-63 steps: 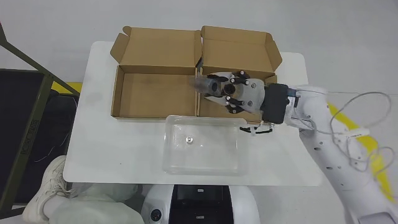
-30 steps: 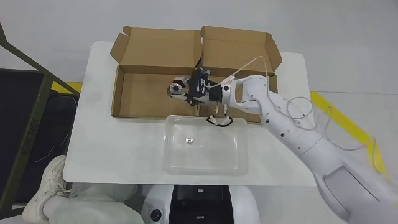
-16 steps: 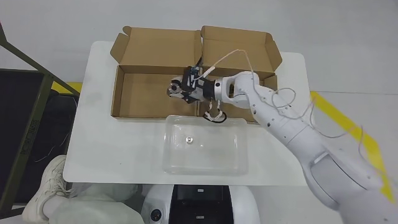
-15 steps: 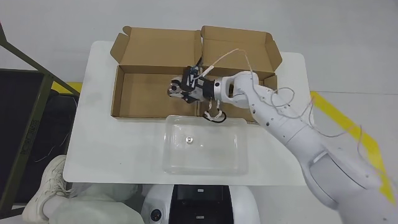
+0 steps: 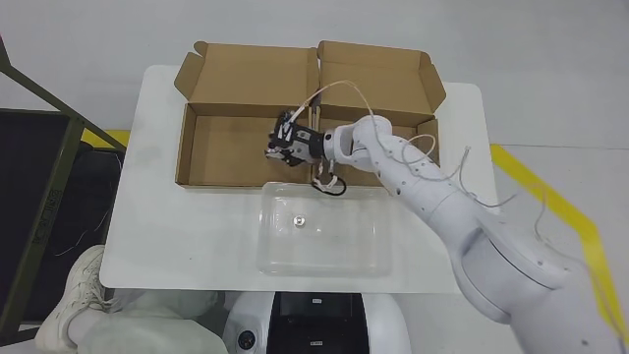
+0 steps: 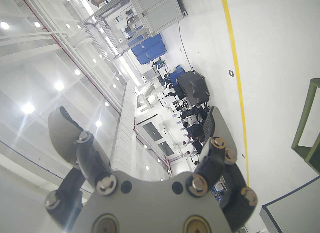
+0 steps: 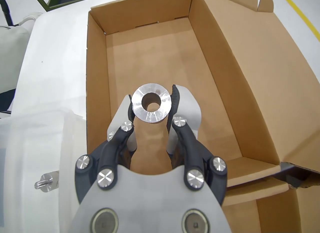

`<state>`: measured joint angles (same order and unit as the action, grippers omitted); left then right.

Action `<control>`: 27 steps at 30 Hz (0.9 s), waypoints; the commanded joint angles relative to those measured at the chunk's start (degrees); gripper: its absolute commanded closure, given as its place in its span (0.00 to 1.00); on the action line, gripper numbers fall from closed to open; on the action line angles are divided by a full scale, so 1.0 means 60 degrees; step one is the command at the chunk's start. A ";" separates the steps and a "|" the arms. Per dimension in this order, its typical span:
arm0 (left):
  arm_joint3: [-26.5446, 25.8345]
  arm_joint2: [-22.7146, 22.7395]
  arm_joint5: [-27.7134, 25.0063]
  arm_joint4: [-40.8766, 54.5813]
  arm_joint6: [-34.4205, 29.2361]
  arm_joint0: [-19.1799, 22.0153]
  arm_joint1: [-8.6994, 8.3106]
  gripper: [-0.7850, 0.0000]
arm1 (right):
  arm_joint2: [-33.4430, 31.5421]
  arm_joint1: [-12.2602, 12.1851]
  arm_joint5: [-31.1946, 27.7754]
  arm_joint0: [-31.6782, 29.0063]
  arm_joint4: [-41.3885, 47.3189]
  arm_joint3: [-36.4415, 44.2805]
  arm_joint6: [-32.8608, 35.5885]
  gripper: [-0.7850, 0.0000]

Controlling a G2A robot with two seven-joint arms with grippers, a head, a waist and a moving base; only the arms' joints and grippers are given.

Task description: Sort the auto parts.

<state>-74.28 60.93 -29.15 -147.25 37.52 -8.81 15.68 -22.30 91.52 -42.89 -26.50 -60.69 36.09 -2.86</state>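
The steel ring (image 7: 151, 106) is clamped between the right gripper's (image 7: 152, 103) fingers, well above the floor of the cardboard box (image 5: 183, 147) left of centre in the top view. The left gripper (image 6: 138, 126) gapes, holding nothing. Lower down, a small metal pin (image 5: 296, 222) lies in the clear tray (image 5: 373, 256).
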 commanded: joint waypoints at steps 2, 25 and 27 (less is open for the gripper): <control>0.0000 0.0000 0.0000 0.0000 0.0000 0.0000 0.0000 0.00 | 0.0099 0.0255 0.0030 0.0049 -0.0043 -0.0401 0.0052 1.00; 0.0000 0.0000 0.0000 0.0000 0.0000 0.0000 0.0000 0.00 | 0.0230 0.1451 -0.0153 0.0427 -0.0374 -0.2474 0.0051 0.63; 0.0000 0.0000 0.0000 0.0000 0.0000 0.0000 0.0000 0.00 | 0.0217 0.1514 -0.0196 0.0450 -0.0411 -0.2572 0.0024 0.56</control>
<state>-74.28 60.93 -29.15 -147.25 37.52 -8.81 15.68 -20.97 100.45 -43.93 -23.87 -63.03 20.90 -2.61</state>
